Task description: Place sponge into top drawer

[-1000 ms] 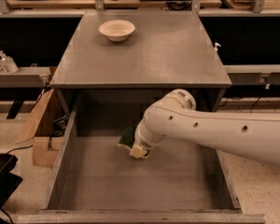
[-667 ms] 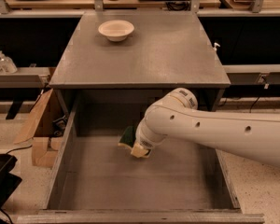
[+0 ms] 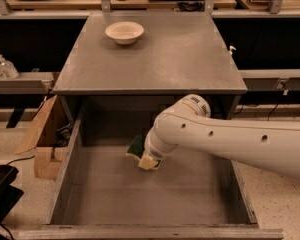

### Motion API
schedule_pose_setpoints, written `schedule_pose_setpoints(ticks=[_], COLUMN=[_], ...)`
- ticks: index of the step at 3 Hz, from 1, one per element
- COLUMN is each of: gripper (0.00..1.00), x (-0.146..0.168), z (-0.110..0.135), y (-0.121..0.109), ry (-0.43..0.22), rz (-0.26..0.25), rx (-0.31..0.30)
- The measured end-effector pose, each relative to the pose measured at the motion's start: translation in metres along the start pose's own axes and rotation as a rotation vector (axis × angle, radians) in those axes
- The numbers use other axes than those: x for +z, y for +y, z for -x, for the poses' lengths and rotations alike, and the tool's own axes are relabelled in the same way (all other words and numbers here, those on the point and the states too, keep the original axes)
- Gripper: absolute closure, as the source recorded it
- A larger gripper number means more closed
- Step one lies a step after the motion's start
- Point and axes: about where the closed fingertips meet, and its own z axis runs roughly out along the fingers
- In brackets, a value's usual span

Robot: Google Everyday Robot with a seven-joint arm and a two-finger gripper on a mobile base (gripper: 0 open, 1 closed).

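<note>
Reaching into the open top drawer (image 3: 90,204), the end effector (image 3: 147,160) is hovering low at its middle, touching the sponge (image 3: 135,145); whether it is grasping it, I cannot tell. A bowl (image 3: 124,32) is sitting on the cabinet surface (image 3: 180,54).

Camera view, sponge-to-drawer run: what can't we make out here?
The sponge: only a green and yellow corner shows; the gripper, low inside the top drawer, covers the rest.
Whether the sponge touches the drawer floor or sits above it: cannot tell from this single view.
Drawer floor at right rear: hidden behind the arm.
The arm itself: cut off by the right edge; base not in view.
</note>
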Motion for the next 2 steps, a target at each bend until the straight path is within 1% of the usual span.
schedule_pose_setpoints(ticks=[1,2], gripper=[0.00,0.00], x=[0.0002,0.0002], z=[0.0002,0.0002], y=[0.0006,0.0006], ry=[0.001,0.001], rz=[0.001,0.001], rx=[-0.001,-0.001])
